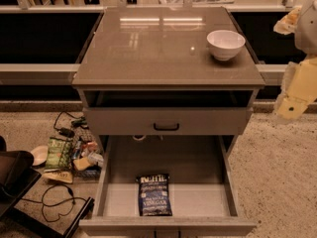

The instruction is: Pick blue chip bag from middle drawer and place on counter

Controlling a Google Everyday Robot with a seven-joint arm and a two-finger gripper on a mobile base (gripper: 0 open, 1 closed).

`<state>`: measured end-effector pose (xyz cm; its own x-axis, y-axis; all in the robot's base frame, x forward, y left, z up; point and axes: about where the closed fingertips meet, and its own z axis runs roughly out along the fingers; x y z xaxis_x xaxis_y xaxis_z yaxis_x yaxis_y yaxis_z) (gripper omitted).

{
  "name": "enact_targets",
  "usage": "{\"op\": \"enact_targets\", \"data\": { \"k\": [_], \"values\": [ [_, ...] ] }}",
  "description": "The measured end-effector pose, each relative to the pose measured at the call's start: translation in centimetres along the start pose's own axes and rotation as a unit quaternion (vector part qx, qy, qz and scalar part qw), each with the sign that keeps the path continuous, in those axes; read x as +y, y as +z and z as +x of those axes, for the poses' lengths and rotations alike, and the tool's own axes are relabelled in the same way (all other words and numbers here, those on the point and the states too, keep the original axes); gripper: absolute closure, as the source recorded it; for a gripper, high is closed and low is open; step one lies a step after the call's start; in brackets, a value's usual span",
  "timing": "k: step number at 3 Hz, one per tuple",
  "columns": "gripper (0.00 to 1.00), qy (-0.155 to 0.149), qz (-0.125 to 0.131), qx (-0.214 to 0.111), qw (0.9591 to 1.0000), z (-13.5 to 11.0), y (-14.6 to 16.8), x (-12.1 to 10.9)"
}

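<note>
The blue chip bag (154, 194) lies flat on the pale floor of the open middle drawer (106, 175), near its front edge and slightly left of centre. The counter (158, 48) is the glossy grey-brown top of the cabinet above it. My gripper (291, 104) is at the right edge of the view, at the end of a pale cream arm. It hangs beside the cabinet's right side clearly higher than the counter, well above and to the right of the bag, and touches nothing.
A white bowl (225, 44) stands on the counter's right rear. A shallower drawer front with a black handle (166, 126) juts out above the middle drawer. A green snack bag (59, 152), clutter and cables (57, 202) lie on the floor to the left.
</note>
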<state>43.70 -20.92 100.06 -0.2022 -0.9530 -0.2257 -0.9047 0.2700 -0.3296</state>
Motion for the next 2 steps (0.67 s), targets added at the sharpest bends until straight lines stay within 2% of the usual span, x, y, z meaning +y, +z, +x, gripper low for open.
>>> {"op": "enact_targets", "data": {
  "k": [1, 2],
  "values": [
    [0.00, 0.000, 0.000, 0.000, 1.0000, 0.0, 0.0, 0.0],
    [0.00, -0.029, 0.020, 0.000, 0.9994, 1.6, -0.2, -0.3]
  ]
}}
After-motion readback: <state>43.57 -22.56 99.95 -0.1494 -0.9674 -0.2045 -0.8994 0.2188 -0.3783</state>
